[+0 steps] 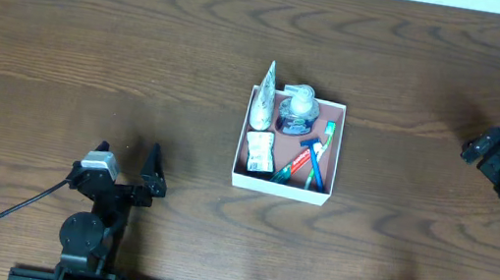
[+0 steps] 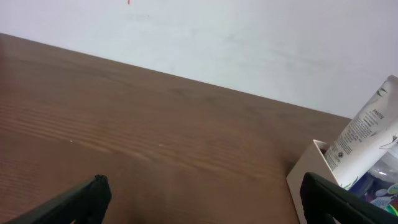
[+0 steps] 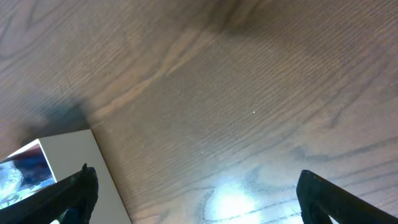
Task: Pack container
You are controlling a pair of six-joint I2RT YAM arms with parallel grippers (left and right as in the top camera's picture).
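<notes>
Broadly, the dark brown wooden table (image 1: 96, 38) fills the overhead view. The square shallow white-walled container with a pinkish-brown floor (image 1: 281, 187) sits near its centre. The left gripper (image 2: 205, 185) lies at the box's 8 o'clock and the right gripper (image 3: 198, 177) at its 3 o'clock. Both are well apart from it, with jaws spread wide and empty. Inside, a white squeeze tube (image 1: 263, 105) leans on the 11 o'clock corner. A clear white-capped jar (image 1: 299, 114) stands at 12. A crossed green toothbrush, blue razor and red toothpaste tube lie toward 4, and a small white sachet (image 1: 259, 151) lies at 8.
</notes>
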